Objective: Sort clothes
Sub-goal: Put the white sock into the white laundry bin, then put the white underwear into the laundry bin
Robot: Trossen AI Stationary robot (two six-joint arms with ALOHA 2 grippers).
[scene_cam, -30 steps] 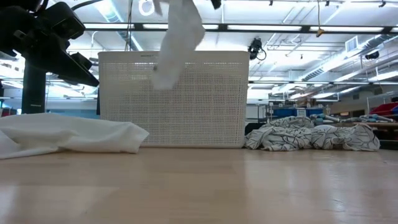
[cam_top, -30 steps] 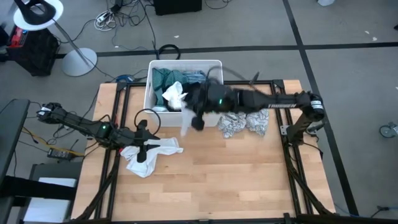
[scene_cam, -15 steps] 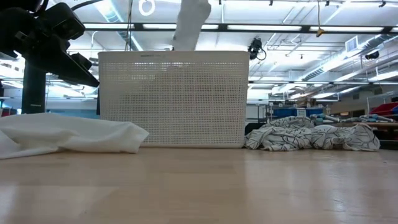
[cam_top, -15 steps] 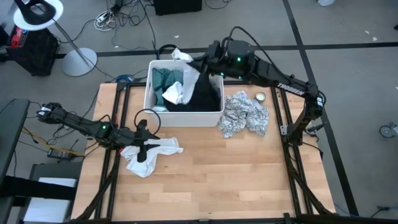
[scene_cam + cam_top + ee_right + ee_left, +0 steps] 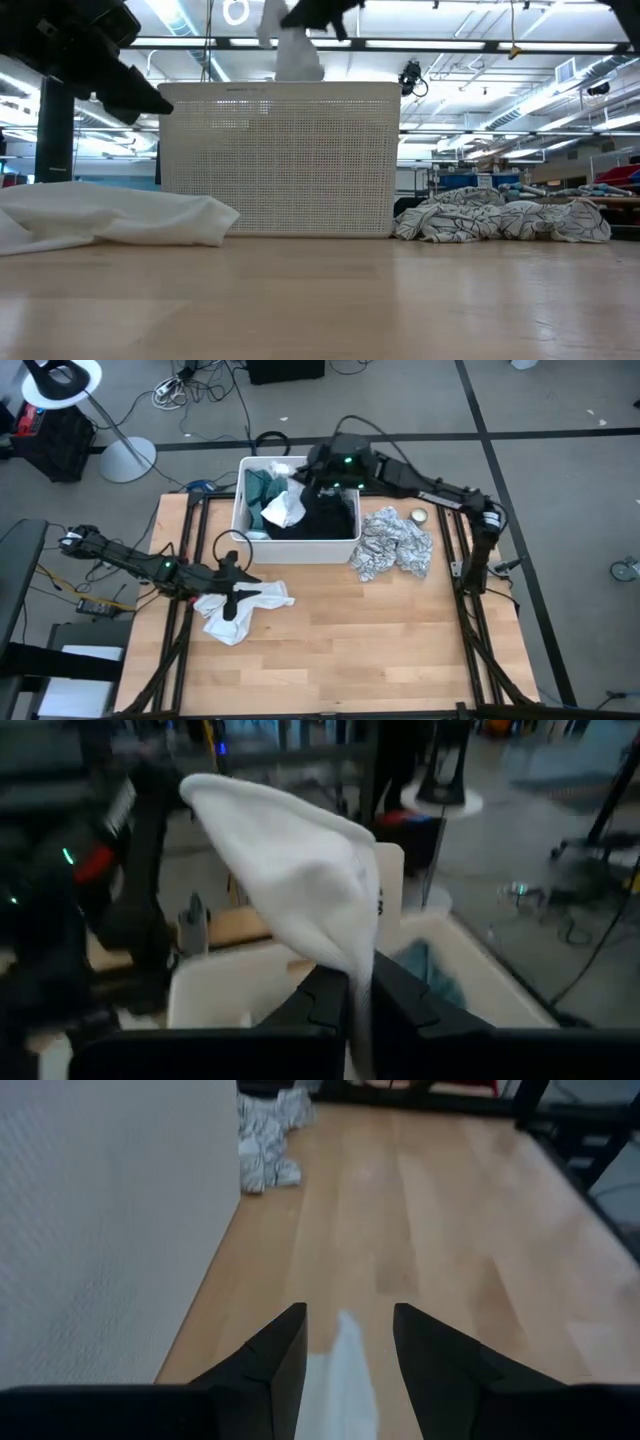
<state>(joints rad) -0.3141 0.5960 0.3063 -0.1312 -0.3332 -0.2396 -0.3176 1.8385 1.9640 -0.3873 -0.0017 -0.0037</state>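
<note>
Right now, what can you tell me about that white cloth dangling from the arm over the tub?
The white cloth is a soft, plain fabric piece, bunched and drooping. The right gripper pinches it between two dark fingers. It hangs over the white tub, above the clothes inside, near the tub's far side.

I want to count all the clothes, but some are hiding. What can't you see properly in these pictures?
- Clothes inside the white tub: the low view shows only its wall, which hides them.
- High view: the tub's clothes overlap, and the right arm covers some, so no count.
- White cloth between the left gripper's fingers: cut off by the left wrist picture's edge.
- Small round thing beside the patterned garment: too small to name.
</note>
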